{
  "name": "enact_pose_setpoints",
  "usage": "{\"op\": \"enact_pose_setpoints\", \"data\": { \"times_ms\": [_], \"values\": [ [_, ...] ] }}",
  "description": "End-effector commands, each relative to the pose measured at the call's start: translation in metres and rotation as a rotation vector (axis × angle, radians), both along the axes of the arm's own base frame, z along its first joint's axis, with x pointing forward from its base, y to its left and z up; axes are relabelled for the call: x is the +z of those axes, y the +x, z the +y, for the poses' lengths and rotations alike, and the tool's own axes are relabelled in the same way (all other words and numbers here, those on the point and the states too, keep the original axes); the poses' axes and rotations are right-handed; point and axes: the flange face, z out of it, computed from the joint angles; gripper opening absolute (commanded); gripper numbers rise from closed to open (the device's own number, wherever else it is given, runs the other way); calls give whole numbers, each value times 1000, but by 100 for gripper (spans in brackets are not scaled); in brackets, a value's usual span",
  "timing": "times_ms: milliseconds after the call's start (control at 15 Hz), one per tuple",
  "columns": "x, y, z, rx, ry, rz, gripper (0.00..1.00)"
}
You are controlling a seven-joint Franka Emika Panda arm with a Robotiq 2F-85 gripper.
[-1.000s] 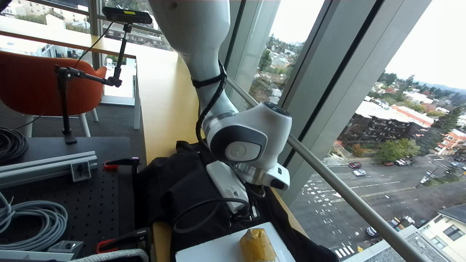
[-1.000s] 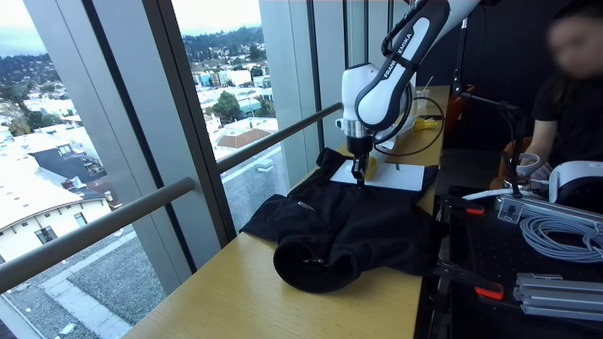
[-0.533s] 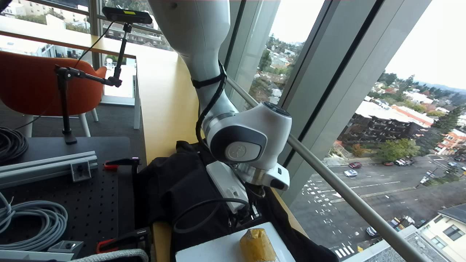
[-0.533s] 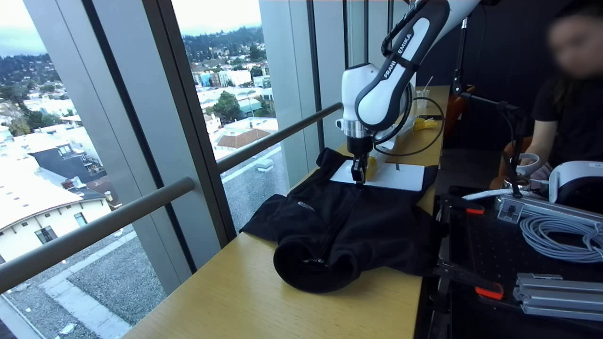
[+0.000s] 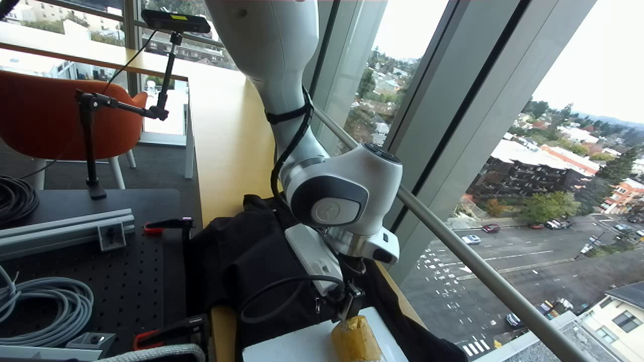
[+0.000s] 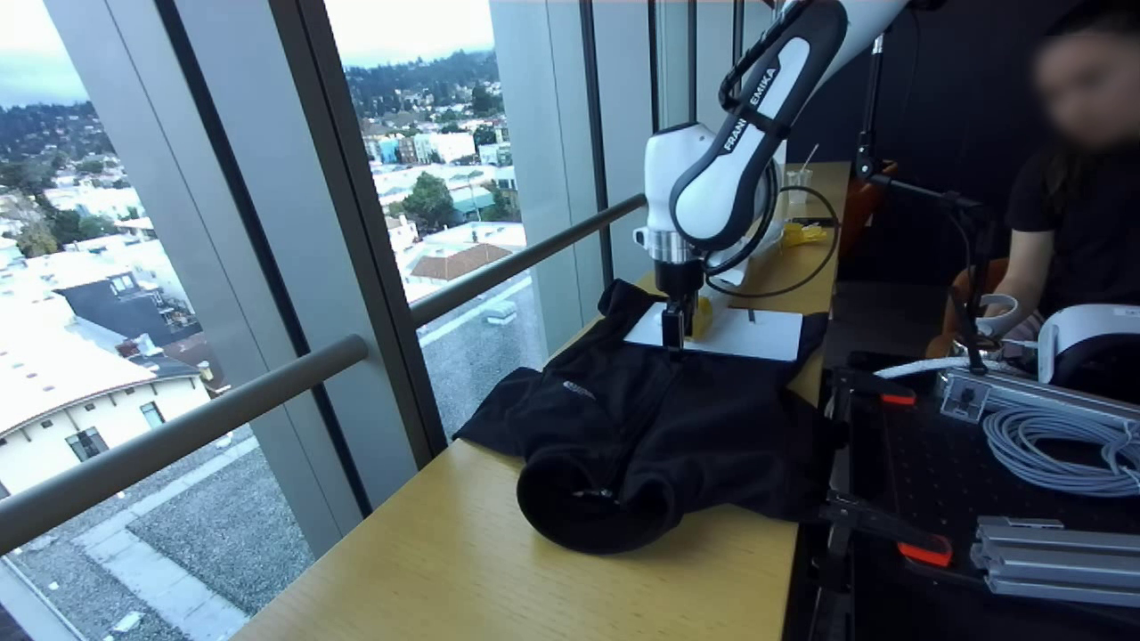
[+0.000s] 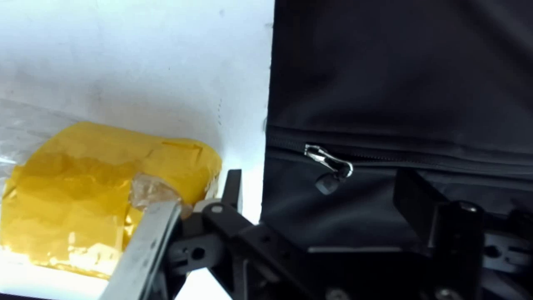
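Observation:
A black jacket (image 6: 721, 418) lies spread on the wooden table, its front zipper running lengthwise. In the wrist view the metal zipper pull (image 7: 327, 158) with its dark tab rests on the jacket, close to the edge of a white board (image 7: 166, 62). My gripper (image 7: 320, 185) stands open above it, jaws wide apart, and the pull shows between the fingers without either touching it. The left finger (image 7: 232, 187) is over the board, beside the end of a yellow wrapped bundle (image 7: 95, 162). In an exterior view the gripper (image 6: 674, 349) points down at the board's near edge.
A metal railing (image 6: 525, 267) and windows run along the table's side. Across from them, a black pegboard (image 5: 126, 271) carries clamps, grey cable (image 5: 55, 306) and aluminium profiles (image 5: 65, 234). A person (image 6: 1078, 178) sits beyond it. A loose black cable (image 6: 802, 289) loops from the arm.
The jaws have spread from shut to wide apart, one finger now showing near the yellow bundle. The arm has barely moved. Jacket, board and bundle look unmoved.

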Motion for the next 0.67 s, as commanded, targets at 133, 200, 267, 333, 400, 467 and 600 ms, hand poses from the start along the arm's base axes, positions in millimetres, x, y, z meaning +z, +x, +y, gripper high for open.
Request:
{"op": "enact_pose_setpoints", "data": {
  "times_ms": [133, 200, 267, 333, 400, 467, 600],
  "values": [
    [-8, 2, -6, -1, 4, 15, 100],
    [-8, 3, -6, -1, 4, 15, 100],
    [-7, 4, -5, -1, 4, 12, 100],
    [-6, 5, -5, -1, 4, 11, 83],
    [-5, 6, -6, -1, 3, 9, 72],
    [-4, 7, -7, -1, 2, 6, 65],
    [-4, 8, -10, -4, 0, 2, 49]
  ]
}}
